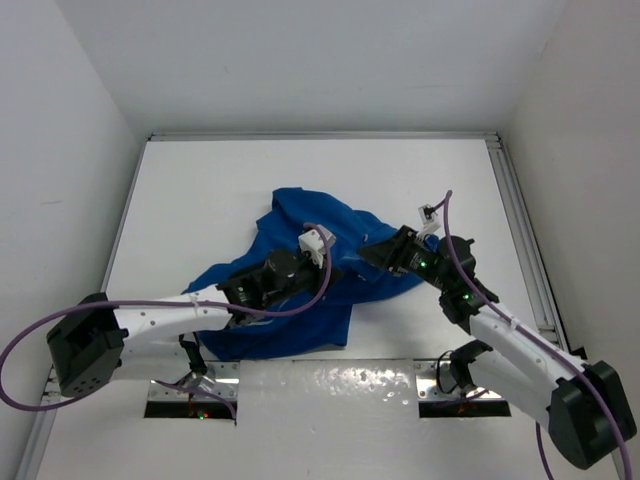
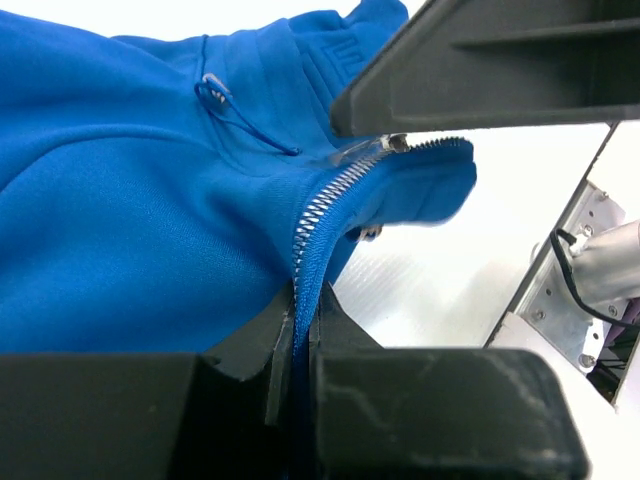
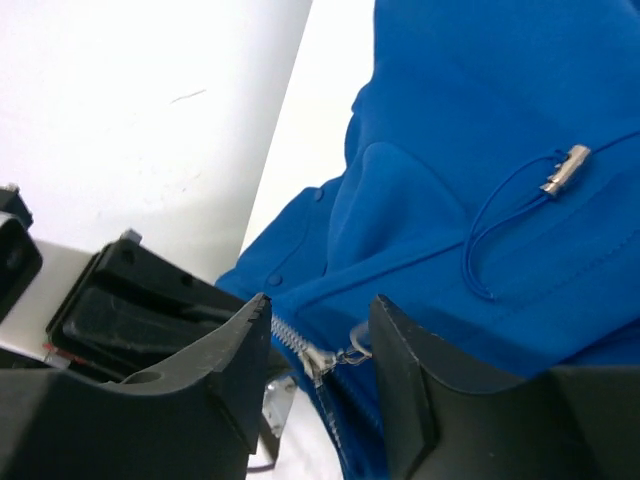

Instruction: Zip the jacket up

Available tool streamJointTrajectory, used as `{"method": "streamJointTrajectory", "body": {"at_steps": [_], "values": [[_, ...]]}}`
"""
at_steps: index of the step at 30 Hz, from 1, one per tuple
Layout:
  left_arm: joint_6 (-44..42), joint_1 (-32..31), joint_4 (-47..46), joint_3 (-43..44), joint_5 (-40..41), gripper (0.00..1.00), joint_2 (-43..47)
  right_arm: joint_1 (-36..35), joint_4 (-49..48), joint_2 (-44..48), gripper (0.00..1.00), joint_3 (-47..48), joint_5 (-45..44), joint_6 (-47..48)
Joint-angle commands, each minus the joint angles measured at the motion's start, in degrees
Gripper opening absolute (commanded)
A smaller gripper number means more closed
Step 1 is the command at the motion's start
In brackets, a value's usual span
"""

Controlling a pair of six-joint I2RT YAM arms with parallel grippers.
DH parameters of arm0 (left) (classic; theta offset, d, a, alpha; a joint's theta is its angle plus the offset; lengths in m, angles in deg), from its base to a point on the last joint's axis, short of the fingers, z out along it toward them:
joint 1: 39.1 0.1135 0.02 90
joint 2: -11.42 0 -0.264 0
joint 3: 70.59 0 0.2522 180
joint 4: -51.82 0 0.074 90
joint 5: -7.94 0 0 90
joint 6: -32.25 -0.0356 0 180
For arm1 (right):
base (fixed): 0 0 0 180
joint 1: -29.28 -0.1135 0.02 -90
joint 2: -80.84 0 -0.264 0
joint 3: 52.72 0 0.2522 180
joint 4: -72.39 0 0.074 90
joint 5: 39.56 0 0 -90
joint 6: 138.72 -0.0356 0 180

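The jacket [image 1: 310, 215] lay crumpled mid-frame in the top view. The left gripper [image 2: 300, 300] was clamped on its zipper edge [image 2: 330, 195]; the right gripper [image 3: 322, 310] stood partly open astride the pull [image 3: 335, 360]. Closing off-centre might miss the pull and pinch fabric.

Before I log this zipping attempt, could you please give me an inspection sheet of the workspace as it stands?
Surface: white table, glossy near the arm bases.
Job's things: blue jacket crumpled mid-table; zipper exposed, its slider between the right fingers.
Clutter: nothing seen.
Grippers: left gripper shut on the jacket's zipper edge; right gripper open, straddling the slider.
Cables: a purple cable loops along each arm; the left one arcs over the jacket.
Surroundings: white walls on three sides; metal rail along the right edge.
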Motion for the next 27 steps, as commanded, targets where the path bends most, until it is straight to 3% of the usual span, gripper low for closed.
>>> {"method": "streamJointTrajectory", "body": {"at_steps": [1,6,14,16,21,27], "values": [[1.1,-0.5,-4.4,0.2,-1.6,0.0,0.0,0.0,-2.1,-1.6,0.45,0.9,-1.0,1.0],[0.7,-0.5,-3.7,0.5,-1.2,0.0,-0.2,0.1,-3.5,-3.2,0.45,1.2,-0.1,0.3],[0.9,-0.5,-4.5,-0.3,-1.1,0.0,-0.4,0.1,-3.2,-3.3,0.23,1.3,0.9,-0.1],[0.5,-0.5,-3.6,0.4,-0.8,0.0,-0.5,0.0,-2.3,-2.6,0.27,1.2,1.0,-0.3],[-0.4,-0.5,-3.8,0.3,1.0,0.0,0.7,0.0,3.0,-1.7,0.59,1.9,1.8,1.3],[-1.1,-0.5,-3.7,0.5,1.5,0.0,1.2,0.0,5.8,-3.6,0.62,2.7,4.1,1.4]]}}
